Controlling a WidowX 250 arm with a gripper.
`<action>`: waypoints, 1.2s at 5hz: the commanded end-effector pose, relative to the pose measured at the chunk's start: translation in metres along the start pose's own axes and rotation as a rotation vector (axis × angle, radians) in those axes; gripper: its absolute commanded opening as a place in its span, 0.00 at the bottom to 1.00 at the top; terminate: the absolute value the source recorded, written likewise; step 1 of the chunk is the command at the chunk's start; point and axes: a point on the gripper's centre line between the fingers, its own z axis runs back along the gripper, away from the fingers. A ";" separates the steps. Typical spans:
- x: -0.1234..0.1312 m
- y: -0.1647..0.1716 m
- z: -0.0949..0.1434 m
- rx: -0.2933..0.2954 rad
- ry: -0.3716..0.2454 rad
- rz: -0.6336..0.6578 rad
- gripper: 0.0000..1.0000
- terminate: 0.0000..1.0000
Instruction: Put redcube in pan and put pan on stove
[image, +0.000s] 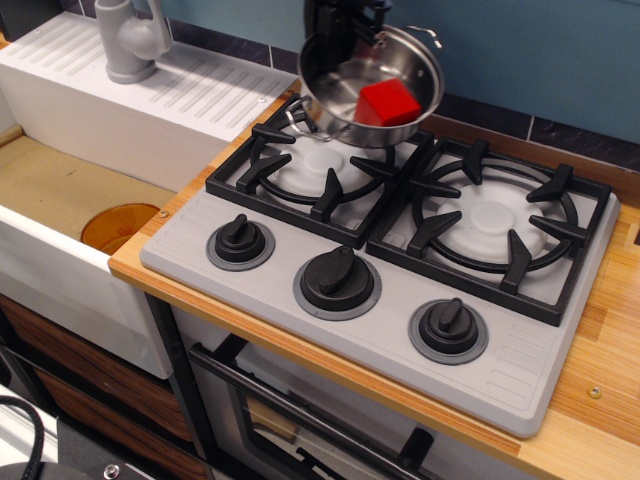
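The shiny steel pan (340, 85) hangs tilted in the air above the back of the left burner grate (315, 165) of the light-grey stove (390, 330). The redcube (388, 103) lies inside the pan against its right wall. My black gripper (345, 22) comes down from the top edge and is shut on the pan's far rim. Its fingertips are partly hidden behind the pan. The pan does not touch the grate.
The right burner grate (495, 225) is bare. Three black knobs (338, 278) line the stove's front. A white sink unit (130, 110) with a grey faucet (130, 40) stands to the left. A wooden counter (610, 370) surrounds the stove; a blue wall is behind.
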 end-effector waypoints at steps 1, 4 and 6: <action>0.000 0.024 0.000 0.032 -0.077 0.008 0.00 0.00; -0.019 0.029 -0.049 0.010 -0.137 0.028 0.00 0.00; -0.021 0.023 -0.053 -0.007 -0.135 0.021 1.00 0.00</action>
